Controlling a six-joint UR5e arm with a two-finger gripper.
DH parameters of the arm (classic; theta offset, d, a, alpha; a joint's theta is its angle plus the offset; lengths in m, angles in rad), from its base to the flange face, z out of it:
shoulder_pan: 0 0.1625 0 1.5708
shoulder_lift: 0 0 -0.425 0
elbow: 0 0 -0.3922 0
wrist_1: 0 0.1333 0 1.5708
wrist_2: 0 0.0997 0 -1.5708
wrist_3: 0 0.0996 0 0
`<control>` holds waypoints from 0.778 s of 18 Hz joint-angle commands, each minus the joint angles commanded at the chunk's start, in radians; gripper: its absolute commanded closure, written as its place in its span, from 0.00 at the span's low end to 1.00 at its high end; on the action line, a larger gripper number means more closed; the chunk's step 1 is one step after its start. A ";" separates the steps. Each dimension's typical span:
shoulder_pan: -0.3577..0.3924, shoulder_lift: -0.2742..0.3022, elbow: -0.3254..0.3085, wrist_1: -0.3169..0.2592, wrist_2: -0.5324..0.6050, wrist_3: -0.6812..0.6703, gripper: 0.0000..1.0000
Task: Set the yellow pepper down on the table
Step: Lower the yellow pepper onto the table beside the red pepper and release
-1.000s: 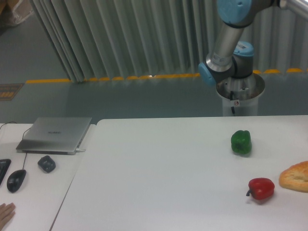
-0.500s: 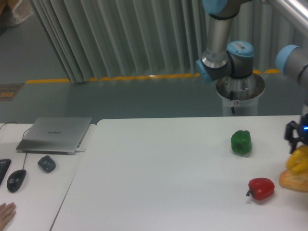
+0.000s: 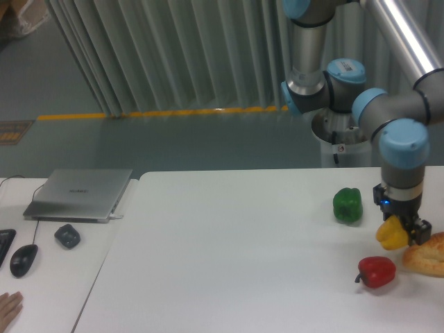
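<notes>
My gripper (image 3: 401,229) hangs at the right of the frame, fingers closed on the yellow pepper (image 3: 392,234), which sits directly below my wrist and appears to be clear of the table (image 3: 229,257). The green pepper (image 3: 347,205) lies just up and left of it, the red pepper (image 3: 377,271) just below, and a bread loaf (image 3: 427,254) close on the right. By my judgement, the free tabletop lies to the left, so the set-down should head that way.
</notes>
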 joint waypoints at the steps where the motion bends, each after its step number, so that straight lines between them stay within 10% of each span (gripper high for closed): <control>1: -0.002 -0.009 0.005 0.002 0.002 0.000 0.67; 11: -0.065 -0.031 0.000 0.113 0.038 -0.081 0.54; 12: -0.066 -0.034 0.002 0.120 0.038 -0.087 0.47; 13: -0.068 -0.037 0.002 0.127 0.037 -0.086 0.00; 14: -0.068 -0.040 0.002 0.129 0.035 -0.087 0.00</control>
